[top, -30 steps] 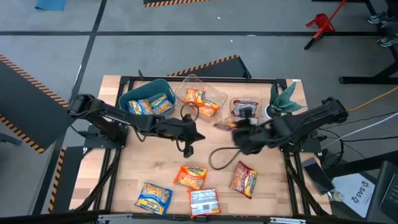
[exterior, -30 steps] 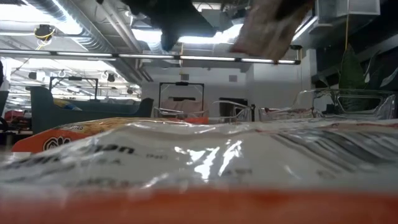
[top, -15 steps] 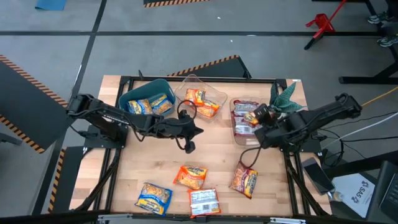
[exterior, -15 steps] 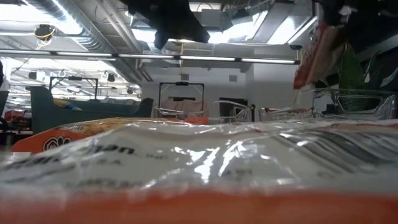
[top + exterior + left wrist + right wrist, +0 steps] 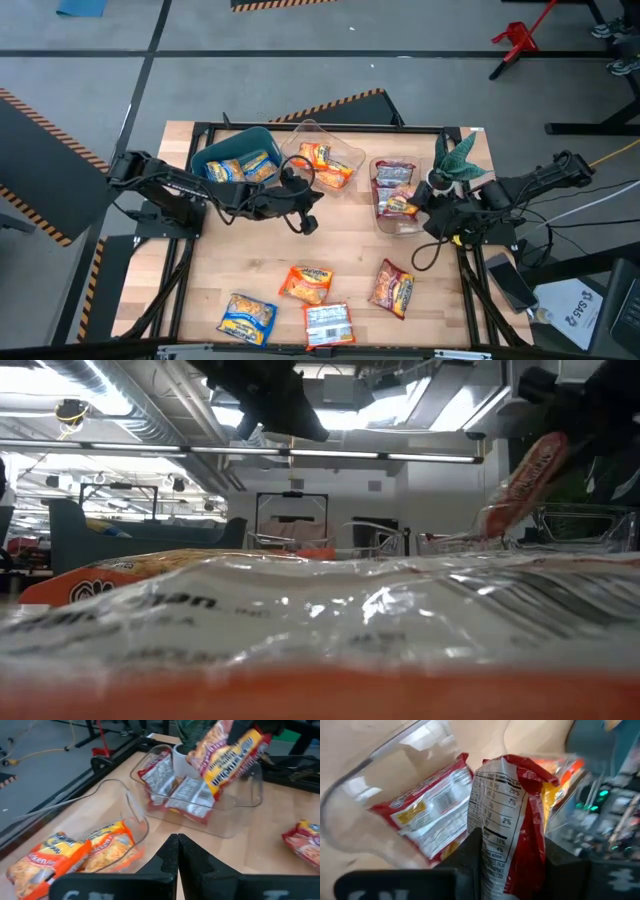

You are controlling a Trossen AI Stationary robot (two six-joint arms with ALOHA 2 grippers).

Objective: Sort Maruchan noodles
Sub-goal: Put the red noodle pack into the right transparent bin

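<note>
My right gripper is shut on a red-white noodle packet above the right clear container, which holds more red packets. The held packet also shows in the left wrist view and the low view. My left gripper is shut and empty above mid-table, its fingers closed together. Orange, blue-yellow, silvery and red packets lie flat on the near half of the table. My right gripper pinches one end of the red-white packet between its two fingers, coming from the table's right side. The packet sticks out past the fingertips with its printed back showing. It is tilted and lifted clear above the right clear container.
A teal bin with blue-yellow packets stands far left. A middle clear container holds orange packets. A small potted plant stands far right, close to my right arm. A silvery packet fills the low view's foreground.
My right gripper has carried the red-white packet from mid-table toward the right and far edges, to above the right clear container. The packet has stayed lifted clear in its shut fingers.
</note>
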